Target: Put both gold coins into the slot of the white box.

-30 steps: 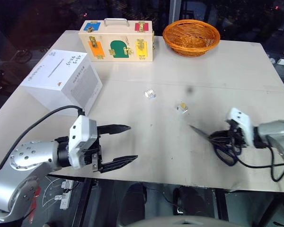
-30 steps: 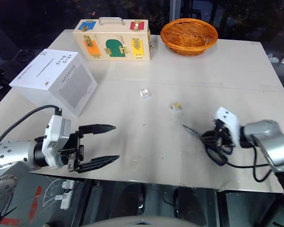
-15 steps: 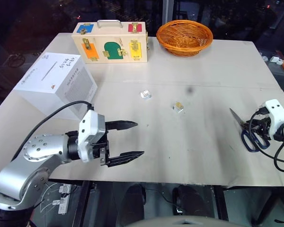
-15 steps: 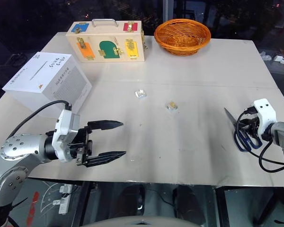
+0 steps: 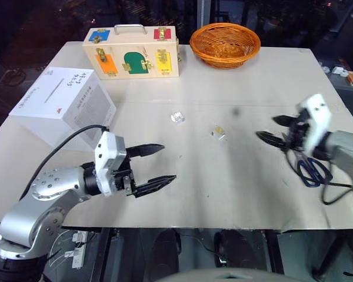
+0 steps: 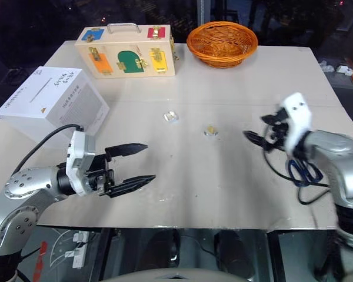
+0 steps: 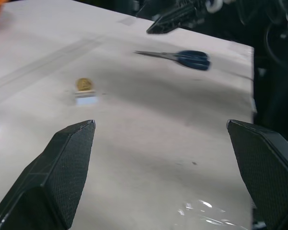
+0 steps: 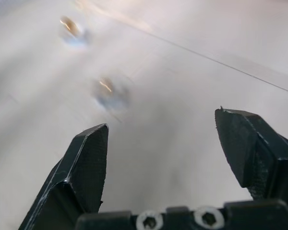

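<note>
The two gold coins [image 5: 177, 117] [image 5: 218, 133] lay apart near the middle of the pale table [image 5: 223, 188], each on what looked like a small pale base, though they were too small to be sure. The white box [image 5: 65, 104] stood near the table's left edge, well apart from both coins, with the slot [image 5: 53, 91] on its top face.

The left gripper [image 5: 155, 167] hung just above the table's near part, in front of the box, its two black fingers spread wide and empty. The right gripper [image 5: 275, 130] was held over the table to the right of the nearer coin, pointing toward it, jaws apart with nothing between them. Blue-handled scissors [image 5: 309, 167] lay flat on the table near the right edge, close to that arm. At the far edge stood a wooden case [image 5: 135, 51] and a wicker basket [image 5: 225, 44].
</note>
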Robot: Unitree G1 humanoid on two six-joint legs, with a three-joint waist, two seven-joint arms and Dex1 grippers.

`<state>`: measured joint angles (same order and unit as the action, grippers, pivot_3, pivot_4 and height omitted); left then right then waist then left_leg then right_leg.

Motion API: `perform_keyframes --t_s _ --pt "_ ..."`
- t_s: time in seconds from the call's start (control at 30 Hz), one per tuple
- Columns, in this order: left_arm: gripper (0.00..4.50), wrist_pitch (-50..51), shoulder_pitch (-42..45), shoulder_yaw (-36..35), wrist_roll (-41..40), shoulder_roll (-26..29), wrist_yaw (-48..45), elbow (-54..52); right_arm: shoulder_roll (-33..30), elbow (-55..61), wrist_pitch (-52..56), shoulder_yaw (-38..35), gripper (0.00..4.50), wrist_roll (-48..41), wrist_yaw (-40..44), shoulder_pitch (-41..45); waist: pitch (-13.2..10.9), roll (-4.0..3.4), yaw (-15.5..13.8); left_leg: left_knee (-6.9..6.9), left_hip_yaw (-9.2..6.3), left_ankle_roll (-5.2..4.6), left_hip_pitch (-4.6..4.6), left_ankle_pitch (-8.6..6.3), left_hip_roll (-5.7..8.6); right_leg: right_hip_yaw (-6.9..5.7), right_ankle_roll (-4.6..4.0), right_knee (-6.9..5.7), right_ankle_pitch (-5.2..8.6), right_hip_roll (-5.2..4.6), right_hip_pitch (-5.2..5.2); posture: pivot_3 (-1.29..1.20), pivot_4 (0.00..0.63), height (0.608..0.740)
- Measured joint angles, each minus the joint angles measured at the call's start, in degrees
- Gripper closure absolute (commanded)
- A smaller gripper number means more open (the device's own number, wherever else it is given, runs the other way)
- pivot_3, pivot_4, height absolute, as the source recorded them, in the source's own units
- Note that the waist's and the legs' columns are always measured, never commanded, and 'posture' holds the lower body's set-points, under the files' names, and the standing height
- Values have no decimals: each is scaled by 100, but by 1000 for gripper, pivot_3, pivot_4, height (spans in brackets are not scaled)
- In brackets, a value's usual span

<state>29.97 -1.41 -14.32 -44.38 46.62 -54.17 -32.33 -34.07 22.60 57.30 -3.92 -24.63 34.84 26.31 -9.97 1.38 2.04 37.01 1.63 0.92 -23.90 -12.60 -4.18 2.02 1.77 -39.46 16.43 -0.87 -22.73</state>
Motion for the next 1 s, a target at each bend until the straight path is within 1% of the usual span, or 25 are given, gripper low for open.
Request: perform_keyframes --t_s 0.03,0.07,0.13,0.27,0.3,0.33,0.37,0.57,0.67,1.0 --pt "0 2 9 -9 -4 -3 31 0 168 -74 34 199 1467 17 -107 111 0 0 0 0 1 0 -1 0 1 0 -10 0 -6 -1 0 0 150 726" --pt "0 5 16 -21 -8 -4 64 3 316 -168 56 391 1967 76 -229 216 0 0 -14 1 -1 0 -6 0 3 -2 -14 0 -8 -3 -2 0 150 726" --pt "0 15 9 -71 -10 -4 92 19 519 -495 21 703 1967 314 -479 465 0 0 -46 2 0 0 -9 0 6 -3 -14 2 -8 -6 -3 0 150 726" --pt "0 15 -9 -98 -6 -4 111 29 783 -1050 -25 1002 1967 513 -626 817 0 0 -82 -2 2 0 -9 0 4 -2 -16 4 -8 -4 -7 0 150 726" --pt "0 15 -49 -111 -5 -4 143 25 851 -1204 -49 1091 2589 539 -613 899 0 0 -92 -5 1 0 -9 0 2 -2 -16 3 -8 -3 -8 0 150 726" --pt "0 15 -71 -111 -6 -6 156 22 874 -1275 -74 1139 2932 557 -600 928 -1 -1 -95 -8 2 0 -9 0 2 -2 -17 3 -8 -3 -10 0 150 726" --pt "0 15 -84 -111 -6 -6 166 22 878 -1324 -103 1181 3121 571 -593 942 -1 -1 -97 -8 2 0 -9 0 2 -2 -17 3 -8 -3 -10 0 150 726" --pt "0 81 -240 -146 -29 -9 374 -206 1004 -1946 -316 1357 3121 682 -430 1302 -1 -1 -102 -9 6 0 -8 0 2 1 -17 3 -8 -3 -10 0 150 726" --pt "0 102 -290 -160 -69 -9 447 -273 1079 -2169 -404 1419 3954 732 -385 1373 -1 -1 -104 -11 6 0 -8 0 2 1 -17 3 -8 -3 -11 0 150 726" --pt "0 235 -291 -312 -149 1 592 -424 1141 -2470 -516 1472 3954 891 -264 1462 -1 -1 -104 -12 8 0 -8 0 2 2 -17 3 -8 -3 -12 0 150 726"
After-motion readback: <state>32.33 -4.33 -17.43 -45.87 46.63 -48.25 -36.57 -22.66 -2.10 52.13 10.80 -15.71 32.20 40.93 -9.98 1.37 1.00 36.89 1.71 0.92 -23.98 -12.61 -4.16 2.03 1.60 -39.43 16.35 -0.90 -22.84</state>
